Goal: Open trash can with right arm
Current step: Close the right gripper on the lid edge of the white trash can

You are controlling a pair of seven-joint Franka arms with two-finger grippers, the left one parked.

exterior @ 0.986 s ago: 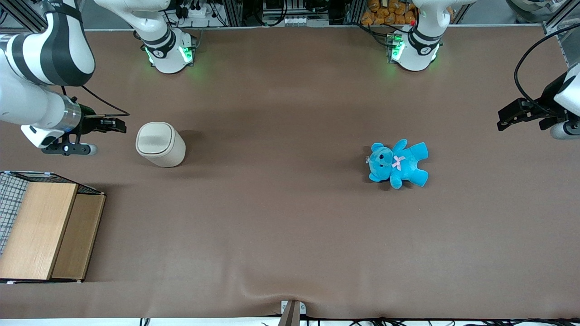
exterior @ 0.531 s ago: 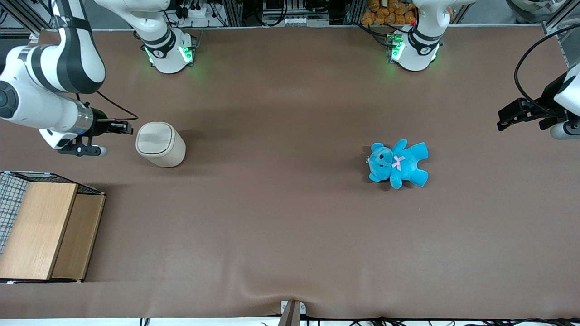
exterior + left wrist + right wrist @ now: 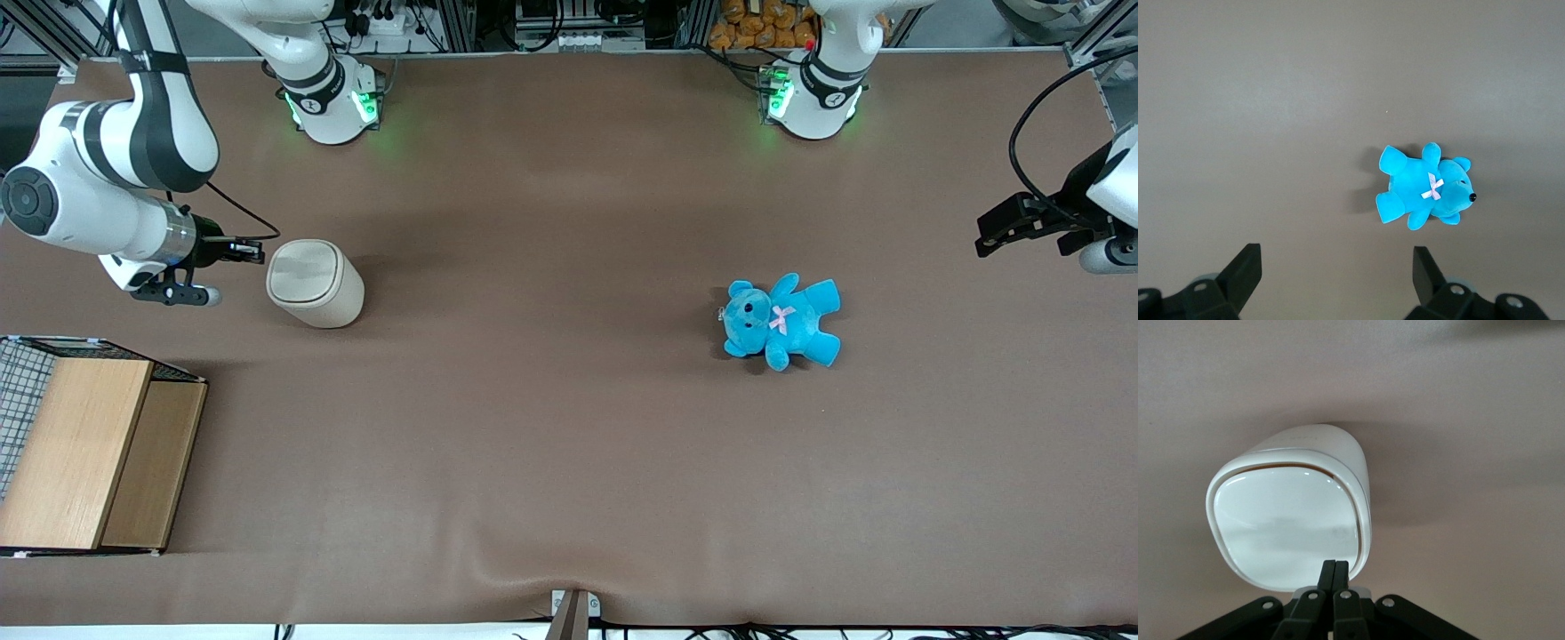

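Observation:
The cream-white trash can (image 3: 316,283) stands upright on the brown table toward the working arm's end, its rounded-square lid (image 3: 303,269) on top. My right gripper (image 3: 256,254) is shut and empty, held level, its tips right at the edge of the lid. In the right wrist view the closed fingertips (image 3: 1335,567) overlap the rim of the glossy lid (image 3: 1285,523) of the trash can (image 3: 1338,453); a thin dark seam runs between lid and body.
A wooden box with wire mesh (image 3: 84,449) stands nearer the front camera than the can. A blue teddy (image 3: 782,320) lies toward the parked arm's end, also in the left wrist view (image 3: 1425,190).
My right arm has swung toward the trash can; the shut gripper has closed the gap and now reaches the lid's edge. The can and teddy have not moved.

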